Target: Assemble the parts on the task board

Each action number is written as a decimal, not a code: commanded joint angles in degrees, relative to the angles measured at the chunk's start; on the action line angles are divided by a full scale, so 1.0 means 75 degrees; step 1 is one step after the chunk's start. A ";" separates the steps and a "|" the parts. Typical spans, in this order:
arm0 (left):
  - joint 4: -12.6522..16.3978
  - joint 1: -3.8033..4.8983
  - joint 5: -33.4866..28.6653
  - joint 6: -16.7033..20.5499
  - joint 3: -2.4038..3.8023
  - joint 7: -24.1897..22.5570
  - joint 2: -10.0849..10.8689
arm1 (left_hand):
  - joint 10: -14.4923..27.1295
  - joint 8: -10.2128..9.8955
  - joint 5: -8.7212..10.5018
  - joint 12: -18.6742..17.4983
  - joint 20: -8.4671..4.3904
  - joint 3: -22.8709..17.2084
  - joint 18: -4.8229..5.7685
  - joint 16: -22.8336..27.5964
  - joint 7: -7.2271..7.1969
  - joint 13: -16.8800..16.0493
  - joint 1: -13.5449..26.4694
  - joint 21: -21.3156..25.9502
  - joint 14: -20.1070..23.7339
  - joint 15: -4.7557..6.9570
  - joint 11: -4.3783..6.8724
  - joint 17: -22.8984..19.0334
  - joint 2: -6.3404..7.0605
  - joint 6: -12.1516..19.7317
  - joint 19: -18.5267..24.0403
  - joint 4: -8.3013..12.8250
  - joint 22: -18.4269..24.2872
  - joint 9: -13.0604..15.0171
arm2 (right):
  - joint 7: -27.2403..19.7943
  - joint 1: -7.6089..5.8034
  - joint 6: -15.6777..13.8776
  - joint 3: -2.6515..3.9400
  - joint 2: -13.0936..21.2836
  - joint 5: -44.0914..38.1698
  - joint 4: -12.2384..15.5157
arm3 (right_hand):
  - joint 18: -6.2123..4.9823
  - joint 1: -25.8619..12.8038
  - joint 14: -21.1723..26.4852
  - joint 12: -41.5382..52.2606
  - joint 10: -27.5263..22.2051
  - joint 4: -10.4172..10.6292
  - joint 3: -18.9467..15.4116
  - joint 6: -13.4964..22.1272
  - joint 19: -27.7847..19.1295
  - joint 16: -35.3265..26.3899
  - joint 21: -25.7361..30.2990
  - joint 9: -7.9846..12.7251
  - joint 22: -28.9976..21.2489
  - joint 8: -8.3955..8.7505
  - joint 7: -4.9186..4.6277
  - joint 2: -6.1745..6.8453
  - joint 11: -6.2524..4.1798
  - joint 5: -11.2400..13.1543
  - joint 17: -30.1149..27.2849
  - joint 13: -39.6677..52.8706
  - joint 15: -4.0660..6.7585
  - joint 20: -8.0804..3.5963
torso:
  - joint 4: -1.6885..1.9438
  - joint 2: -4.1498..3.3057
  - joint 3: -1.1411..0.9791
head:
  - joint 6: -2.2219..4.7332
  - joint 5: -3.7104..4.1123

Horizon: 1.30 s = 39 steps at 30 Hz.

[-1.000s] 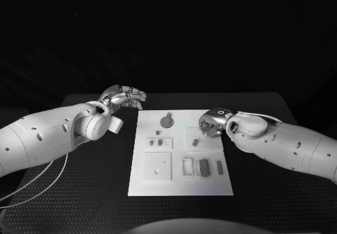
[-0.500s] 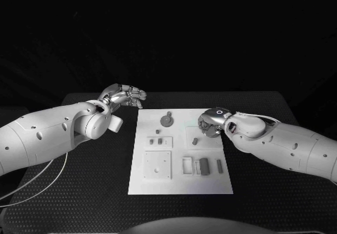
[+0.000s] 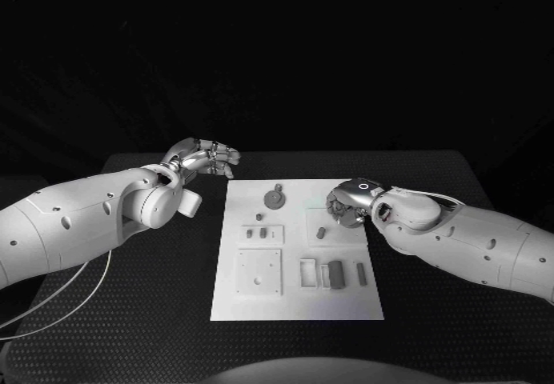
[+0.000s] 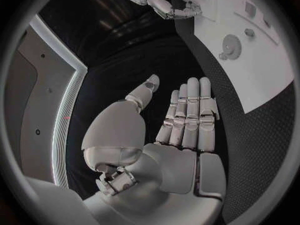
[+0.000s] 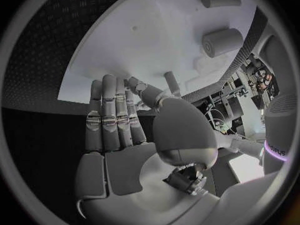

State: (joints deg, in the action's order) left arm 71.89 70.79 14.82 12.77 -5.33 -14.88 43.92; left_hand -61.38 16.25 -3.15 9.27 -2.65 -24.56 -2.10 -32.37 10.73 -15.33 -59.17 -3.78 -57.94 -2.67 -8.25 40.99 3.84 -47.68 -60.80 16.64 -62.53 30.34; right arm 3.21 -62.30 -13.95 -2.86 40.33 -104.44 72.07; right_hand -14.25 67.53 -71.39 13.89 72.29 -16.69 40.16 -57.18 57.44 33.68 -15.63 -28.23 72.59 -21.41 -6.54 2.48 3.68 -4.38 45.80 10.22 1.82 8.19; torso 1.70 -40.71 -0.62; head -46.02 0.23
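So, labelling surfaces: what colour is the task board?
White, plain; the task board shows best in the head view.

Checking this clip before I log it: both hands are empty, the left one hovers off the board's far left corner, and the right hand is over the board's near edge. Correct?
Not quite. The right hand is at the far right part of the task board, not its near edge; the head view shows this. The rest holds: both hands are empty, and the left hand hovers off the board's far left corner.
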 commanded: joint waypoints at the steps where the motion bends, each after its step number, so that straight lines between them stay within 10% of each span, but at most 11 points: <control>1: -0.0018 0.0009 -0.0017 -0.0017 0.0007 -0.0055 -0.0003 | 0.0048 0.0048 0.0038 -0.0045 0.0007 0.0045 -0.0051 0.0053 0.0019 0.0006 -0.0040 0.0001 0.0000 -0.0048 0.0006 0.0010 0.0066 0.0058 0.0061 -0.0005 0.0012 -0.0010 | -0.0063 -0.0061 0.0203 0.0040 0.0037 0.0108 0.0094 | -0.0100 -0.0006 -0.0019 0.0019 0.0079 0.0001 0.0019 -0.0061 0.0042 0.0040 0.0042 0.0000 0.0009 -0.0028 -0.0013 0.0053 -0.0001 -0.0027 0.0013 0.0013 0.0014 -0.0005 | -0.0010 -0.0007 0.0003 | 0.0011 -0.0016; 23: -0.0158 0.0009 -0.0015 -0.0070 0.0007 -0.0025 -0.0093 | 0.0052 0.0062 0.0038 -0.0042 0.0012 0.0070 -0.0049 0.0065 0.0021 0.0008 -0.0023 -0.0001 0.0002 -0.0053 0.0004 0.0019 0.0057 0.0066 0.0060 -0.0018 0.0035 -0.0011 | -0.0219 -0.0342 0.0359 0.0343 0.0301 0.1162 0.0670 | -0.0100 -0.0029 -0.0028 0.0010 0.0096 0.0007 0.0016 -0.0073 0.0062 0.0050 0.0054 -0.0013 0.0016 -0.0028 -0.0009 0.0045 -0.0005 -0.0027 0.0035 0.0032 0.0018 -0.0008 | 0.0001 -0.0011 0.0002 | 0.0045 -0.0009; 39: -0.0245 0.0010 -0.0015 -0.0074 0.0007 -0.0014 -0.0147 | 0.0059 0.0070 0.0038 -0.0043 0.0014 0.0082 -0.0049 0.0076 0.0022 0.0010 -0.0012 0.0001 0.0007 -0.0056 0.0001 0.0024 0.0055 0.0074 0.0064 -0.0019 0.0051 -0.0013 | -0.0521 -0.0322 0.0465 0.0339 -0.0106 0.1716 0.1806 | -0.0100 -0.0056 -0.0029 -0.0011 0.0091 0.0007 0.0017 -0.0057 0.0077 0.0053 0.0068 -0.0020 0.0020 -0.0015 -0.0015 0.0016 -0.0002 -0.0028 0.0051 0.0045 0.0020 -0.0011 | -0.0015 -0.0004 0.0012 | -0.0079 -0.0478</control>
State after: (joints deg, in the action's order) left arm 70.03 70.79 14.82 12.67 -5.34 -14.65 42.93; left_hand -61.38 16.46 -3.15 9.27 -2.65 -24.28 -1.53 -32.16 10.93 -15.34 -59.38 -3.78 -57.94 -2.67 -8.23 41.08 4.05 -47.48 -60.80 16.36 -62.20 30.35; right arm 0.68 -64.82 -11.76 -0.28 39.82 -92.94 85.37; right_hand -14.24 67.51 -71.56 13.89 72.70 -16.77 40.07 -57.25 57.64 33.92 -15.41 -28.30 72.69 -21.31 -6.65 2.50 3.68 -4.20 46.12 10.49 1.77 7.98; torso 1.67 -40.77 -0.59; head -46.40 -2.51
